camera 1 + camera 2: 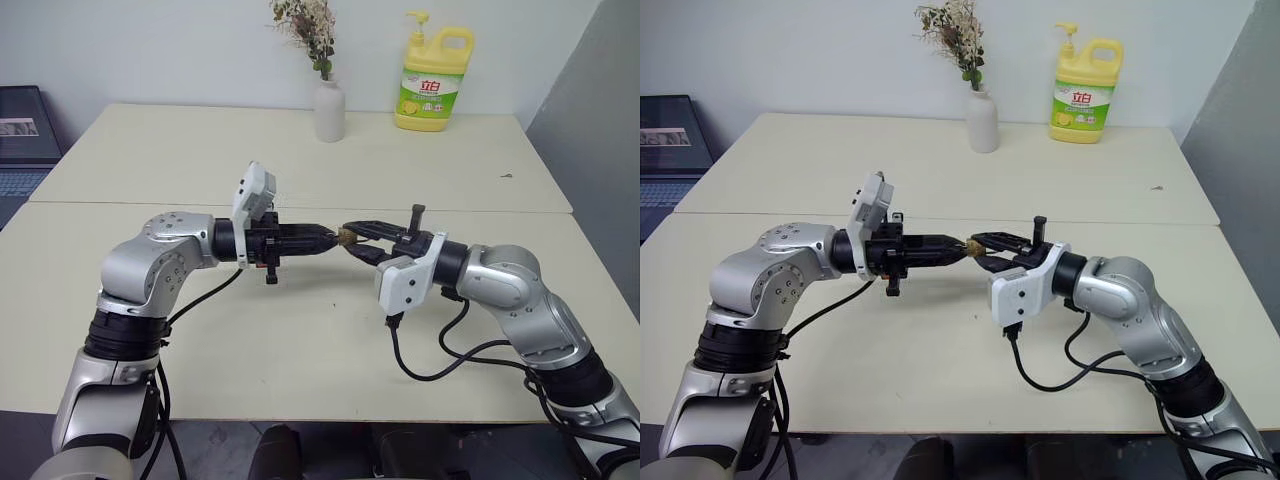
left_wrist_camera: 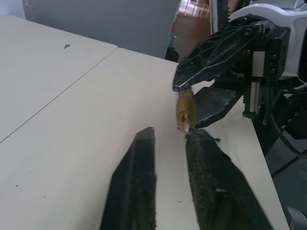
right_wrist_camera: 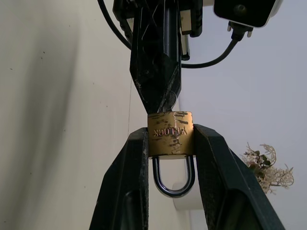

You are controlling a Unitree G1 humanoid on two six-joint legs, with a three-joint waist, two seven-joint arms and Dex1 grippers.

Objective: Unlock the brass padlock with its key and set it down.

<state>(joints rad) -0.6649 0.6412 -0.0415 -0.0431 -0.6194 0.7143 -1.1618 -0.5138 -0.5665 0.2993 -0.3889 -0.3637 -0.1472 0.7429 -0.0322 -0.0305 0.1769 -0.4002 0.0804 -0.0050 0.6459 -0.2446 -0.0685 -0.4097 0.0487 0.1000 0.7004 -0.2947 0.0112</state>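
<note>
- A pale cream table [image 1: 300, 330] fills the scene, made of two tops joined along a seam, with a light wall behind it
- At the far edge of the table, well beyond both grippers, stand a white vase [image 1: 329, 110] with dried sprigs and a yellow dish-soap bottle [image 1: 434, 75] with a green label
- A dark laptop [image 1: 25, 135] sits off the table's far left side
- The two arms meet above the middle of the near tabletop, their fingertips pointing at each other
- The right gripper [image 3: 170, 143] is clamped on the brass padlock [image 3: 170, 133], one black finger pressed on each side of the brass body
- The padlock's silver shackle [image 3: 173, 179] hangs back between the right gripper's fingers, toward its wrist; the stamped face of the body is turned to the right wrist camera
- The left gripper [image 2: 169, 136] has its fingers parted by a narrow gap, not closed on anything that can be seen
- The key [image 2: 185, 125] shows as a small silvery stub sticking out of the padlock's end, just beside the tip of one left finger; whether it touches that finger cannot be told
- Padlock and key are in the air, apart from the table, right between the two grippers' tips
- A black cable [image 1: 450, 355] loops from the right wrist down onto the table
</note>
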